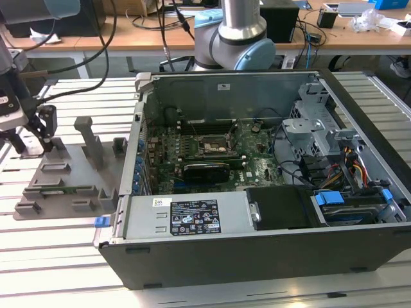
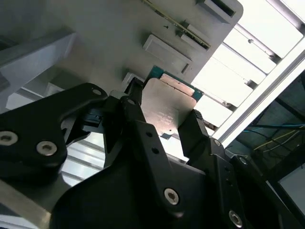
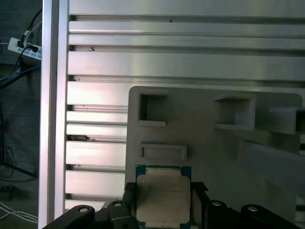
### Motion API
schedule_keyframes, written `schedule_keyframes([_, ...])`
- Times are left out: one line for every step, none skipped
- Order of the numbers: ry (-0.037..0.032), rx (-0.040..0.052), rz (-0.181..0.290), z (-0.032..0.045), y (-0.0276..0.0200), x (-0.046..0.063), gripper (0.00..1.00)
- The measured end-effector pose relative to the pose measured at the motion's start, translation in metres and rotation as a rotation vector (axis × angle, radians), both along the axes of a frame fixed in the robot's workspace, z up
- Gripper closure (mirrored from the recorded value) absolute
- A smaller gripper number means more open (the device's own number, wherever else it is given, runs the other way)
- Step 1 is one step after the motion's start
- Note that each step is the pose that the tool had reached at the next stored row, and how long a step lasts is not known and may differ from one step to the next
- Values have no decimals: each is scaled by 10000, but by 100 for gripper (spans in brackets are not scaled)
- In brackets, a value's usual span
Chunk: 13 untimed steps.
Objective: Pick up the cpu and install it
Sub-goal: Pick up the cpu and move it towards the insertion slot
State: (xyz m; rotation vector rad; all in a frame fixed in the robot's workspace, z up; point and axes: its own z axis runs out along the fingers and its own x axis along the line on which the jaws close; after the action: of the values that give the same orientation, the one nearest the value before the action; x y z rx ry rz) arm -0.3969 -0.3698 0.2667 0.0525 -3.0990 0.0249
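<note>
The slatted metal surface [image 1: 51,256] carries everything: the opened computer case [image 1: 257,250] lying on its side toward the exterior view's right, and the grey tray [image 1: 70,160] of upright blocks just beside it on the exterior view's left. Inside the case the green board [image 1: 257,163] faces up, with the black socket [image 1: 215,142] near its middle, its centre bare as far as I can judge. I am low over the tray's far end, well apart from the case. The chip [image 3: 163,198], silvery on top with a thin green rim, is at that end of the tray near its edge, just beside a low rectangular block [image 3: 163,151]. My fingers [image 2: 194,131] are drawn in to the chip's width, one on each of two opposite sides. Both wrist views put them against its edges, so I judge I have hold of it; whether it has left the tray I cannot tell. This is the pick-up step, with the install not begun. To my mind a lift from here calls for a straight, level rise with a steady squeeze, since the hold is on thin edges alone and a tilt could let the chip slip
</note>
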Motion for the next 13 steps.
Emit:
schedule_keyframes([0, 0, 0, 16, 0, 0, 45])
schedule_keyframes([0, 0, 0, 35, 0, 0, 45])
schedule_keyframes([0, 0, 0, 72, 0, 0, 45])
schedule_keyframes([0, 0, 0, 91, 0, 0, 45])
schedule_keyframes([1, 0, 0, 107, 0, 0, 45])
schedule_keyframes([1, 0, 0, 133, 0, 0, 45])
schedule_keyframes([1, 0, 0, 145, 0, 0, 45])
schedule_keyframes([0, 0, 0, 153, 0, 0, 45])
schedule_keyframes([1, 0, 0, 175, 0, 0, 45])
schedule_keyframes([1, -1, 0, 188, 0, 0, 45])
schedule_keyframes([1, 0, 0, 200, 0, 0, 45])
schedule_keyframes([1, 0, 0, 218, 0, 0, 45])
schedule_keyframes([0, 0, 0, 228, 0, 0, 45])
